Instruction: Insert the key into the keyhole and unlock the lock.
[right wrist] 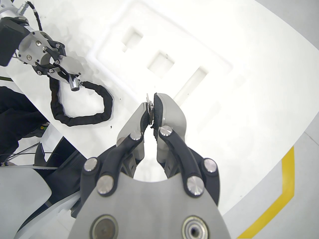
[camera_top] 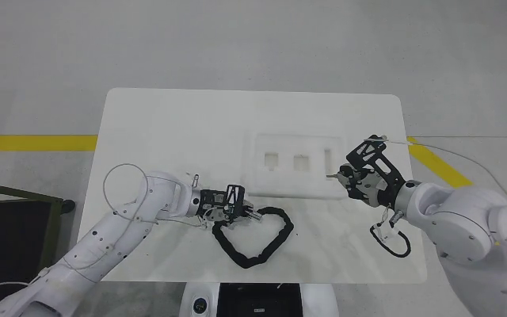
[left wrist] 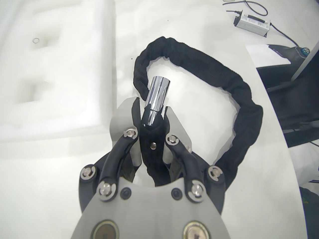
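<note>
The lock is a black fabric-sleeved chain (camera_top: 255,238) looped on the white table, ending in a chrome cylinder (left wrist: 157,98). My left gripper (left wrist: 150,115) is shut on the black neck just behind that cylinder, which pokes out past the fingertips; the same hold shows in the top view at the left gripper (camera_top: 238,208) and in the right wrist view at the chrome cylinder (right wrist: 74,85). My right gripper (right wrist: 150,109) is shut on a small flat metal key (right wrist: 149,105), held above the foam tray. In the top view the right gripper (camera_top: 342,176) hovers at the tray's right end.
A white foam tray (camera_top: 301,143) with three recesses lies mid-table, between the two arms. A small ring (left wrist: 36,40) lies in one recess. Bare table (camera_top: 158,127) stretches behind the tray. A power box with cables (left wrist: 251,22) sits on the floor.
</note>
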Controlling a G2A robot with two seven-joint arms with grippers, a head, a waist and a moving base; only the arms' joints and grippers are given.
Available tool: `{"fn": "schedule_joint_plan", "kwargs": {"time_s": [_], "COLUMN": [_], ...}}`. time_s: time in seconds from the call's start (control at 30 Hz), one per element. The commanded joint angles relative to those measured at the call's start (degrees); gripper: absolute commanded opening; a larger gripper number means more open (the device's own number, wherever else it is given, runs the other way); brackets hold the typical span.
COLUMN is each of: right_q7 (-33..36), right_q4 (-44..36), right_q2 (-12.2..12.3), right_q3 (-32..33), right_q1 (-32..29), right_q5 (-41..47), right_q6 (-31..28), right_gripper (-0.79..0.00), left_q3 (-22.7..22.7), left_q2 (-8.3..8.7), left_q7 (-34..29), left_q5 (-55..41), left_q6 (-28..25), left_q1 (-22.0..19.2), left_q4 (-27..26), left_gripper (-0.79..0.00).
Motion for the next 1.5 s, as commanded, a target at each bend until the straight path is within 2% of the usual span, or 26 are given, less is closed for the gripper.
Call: {"fn": "schedule_joint_plan", "kwargs": {"time_s": [0.0, 0.2, 0.4, 0.6, 0.9, 1.23, 1.47], "right_q7": [-1.21, -2.34, -2.14, -3.73, -8.89, -15.23, -15.65], "right_q4": [0.05, 1.01, 1.53, -0.50, -2.31, -0.93, -0.64], "right_q2": [-0.01, -0.11, -0.34, -0.80, -2.18, -3.93, -4.04], "right_q3": [-0.24, -1.16, -3.42, -7.19, -16.11, -23.77, -24.04], "right_q1": [-0.50, -0.52, 0.38, 1.82, 5.44, 9.17, 9.37], "right_q5": [-0.34, 3.79, 8.63, 10.53, 10.99, 8.70, 8.73], "right_q6": [-0.34, -1.96, -1.37, 1.27, 5.90, 11.05, 11.13], "right_gripper": [-0.785, -0.785, -0.785, -0.785, -0.785, -0.785, -0.785], "left_q3": [-0.88, -4.29, -7.92, -9.20, -7.54, -5.91, -5.91], "left_q2": [0.49, 1.82, 2.32, 2.06, 0.90, -0.41, -0.41], "left_q7": [1.87, 8.26, 16.55, 24.08, 32.46, 35.99, 35.99], "left_q5": [-1.18, -5.43, -8.01, -7.91, -2.56, -1.88, -1.88], "left_q6": [0.00, 0.00, 1.10, 3.73, 9.37, 9.33, 9.33], "left_q1": [0.69, 2.41, 3.74, 5.53, 6.18, 4.56, 4.56], "left_q4": [-0.03, 1.50, 3.39, 4.68, 7.01, 10.40, 10.40], "left_gripper": [-0.785, -0.785, -0.785, -0.785, -0.785, -0.785, -0.785]}}
